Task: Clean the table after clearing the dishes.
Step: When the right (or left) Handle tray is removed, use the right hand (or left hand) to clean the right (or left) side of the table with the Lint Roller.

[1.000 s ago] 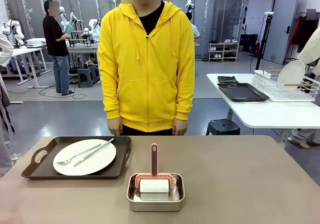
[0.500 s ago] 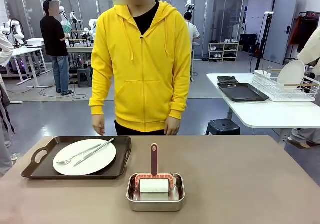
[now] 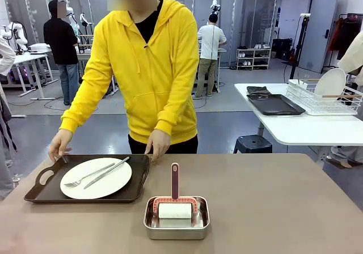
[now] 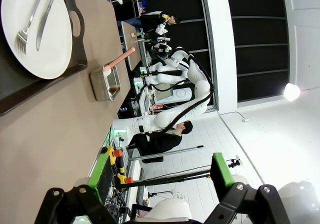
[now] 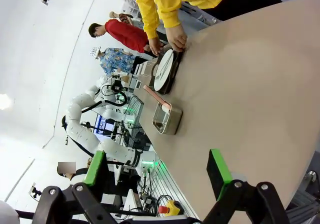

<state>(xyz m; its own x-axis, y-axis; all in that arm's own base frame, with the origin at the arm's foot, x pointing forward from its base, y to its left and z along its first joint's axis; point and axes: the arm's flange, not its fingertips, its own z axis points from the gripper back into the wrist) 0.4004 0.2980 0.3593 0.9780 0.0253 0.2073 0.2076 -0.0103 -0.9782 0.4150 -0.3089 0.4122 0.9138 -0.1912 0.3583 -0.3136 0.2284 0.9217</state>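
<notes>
From the front, the person's hands (image 3: 157, 145) rest on the tray (image 3: 34, 194) holding the plate (image 3: 96, 178) at the table's (image 3: 272, 208) far left edge; hold your arms back until it's lifted.

Left wrist: the left gripper (image 4: 159, 170) has empty jaws spread wide.

Right wrist: the right gripper (image 5: 156, 169) has jaws likewise wide.

- Grey floor (image 3: 238, 123), smooth, faint sheen, cables trailing on it at far left.
- Back of room: glass partitions (image 3: 238, 4) in pale frames, strip lights reflected in them.
- Right side: white tabletop (image 3: 306, 130) carrying a white wire rack (image 3: 317, 100); dark stool (image 3: 253, 143) tucked under it.
- Grey double door (image 3: 317, 30) at far right, garments hanging on a rail (image 3: 340, 33) beside it.
- Low shelf unit (image 3: 254, 58) against the back wall.
- Two bystanders standing well back: black top (image 3: 61, 44), white shirt (image 3: 210, 41).
- White ceiling (image 4: 280, 149), one bright lamp (image 4: 290, 90).
</notes>
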